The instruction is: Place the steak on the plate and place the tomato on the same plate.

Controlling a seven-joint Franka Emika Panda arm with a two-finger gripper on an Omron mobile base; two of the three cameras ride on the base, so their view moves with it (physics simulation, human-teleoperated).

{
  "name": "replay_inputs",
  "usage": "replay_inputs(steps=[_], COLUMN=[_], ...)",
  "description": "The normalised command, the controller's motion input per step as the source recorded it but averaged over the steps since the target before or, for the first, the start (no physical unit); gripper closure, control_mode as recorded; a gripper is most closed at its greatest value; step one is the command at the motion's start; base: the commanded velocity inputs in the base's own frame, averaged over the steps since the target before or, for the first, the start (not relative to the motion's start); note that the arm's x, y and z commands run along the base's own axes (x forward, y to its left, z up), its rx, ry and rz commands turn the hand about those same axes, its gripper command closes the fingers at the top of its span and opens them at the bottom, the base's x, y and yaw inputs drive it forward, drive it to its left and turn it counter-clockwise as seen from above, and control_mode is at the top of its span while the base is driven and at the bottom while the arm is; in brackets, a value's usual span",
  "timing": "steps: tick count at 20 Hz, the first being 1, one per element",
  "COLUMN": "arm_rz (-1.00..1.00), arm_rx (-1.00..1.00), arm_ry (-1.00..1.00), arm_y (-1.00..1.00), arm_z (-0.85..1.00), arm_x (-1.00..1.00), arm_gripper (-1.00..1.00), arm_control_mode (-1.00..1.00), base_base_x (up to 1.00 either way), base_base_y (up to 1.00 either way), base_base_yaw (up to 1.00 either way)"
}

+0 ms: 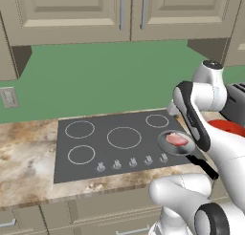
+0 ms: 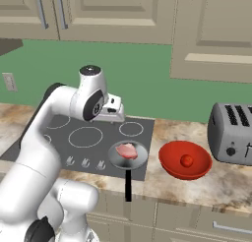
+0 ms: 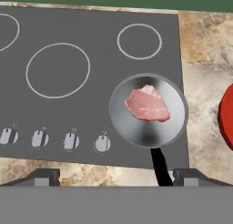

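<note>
The steak (image 3: 147, 104) lies flat in the small grey pan (image 3: 175, 127), which sits on the near right corner of the cooktop (image 1: 95, 153), its black handle (image 2: 128, 184) reaching out over the front edge of the surface (image 2: 231, 184). To the right of the pan, off the cooktop, stands a red dish (image 2: 172, 163) with the tomato (image 2: 186, 160) resting in its middle; a toaster (image 2: 232, 133) stands just beyond it.

The risks from here, as I judge them: the steak is thin and lies low inside the pan's rim, so fingers coming down off-centre could strike the rim and shove or tip the pan, whose overhanging handle gives it leverage to swing. A shallow grasp may also slide off the meat. The tomato is round and could roll when nudged.

The hand (image 3: 116, 175) hovers above the pan, its fingers (image 3: 45, 175) spread wide apart, holding and touching nothing.
</note>
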Motion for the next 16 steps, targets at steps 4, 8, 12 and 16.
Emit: replay_inputs(steps=[4, 8, 12, 16], arm_rz=[0.0, 0.0, 0.0, 0.0], arm_rx=[-0.02, -0.02, -0.06, 0.0], arm_ry=[0.02, 0.0, 0.05, 0.0], arm_y=[-0.17, -0.2, -0.16, -0.19], arm_z=[-0.34, -0.38, -0.47, -0.45], arm_x=[0.13, 0.09, 0.19, 0.18], arm_gripper=[-1.0, -1.0, -1.0, -1.0], arm_control_mode=[-1.0, -1.0, -1.0, -1.0], base_base_x=[0.0, 0.0, 0.0, 0.0], base_base_y=[0.0, 0.0, 0.0, 0.0], base_base_yaw=[0.0, 0.0, 0.0, 0.0])
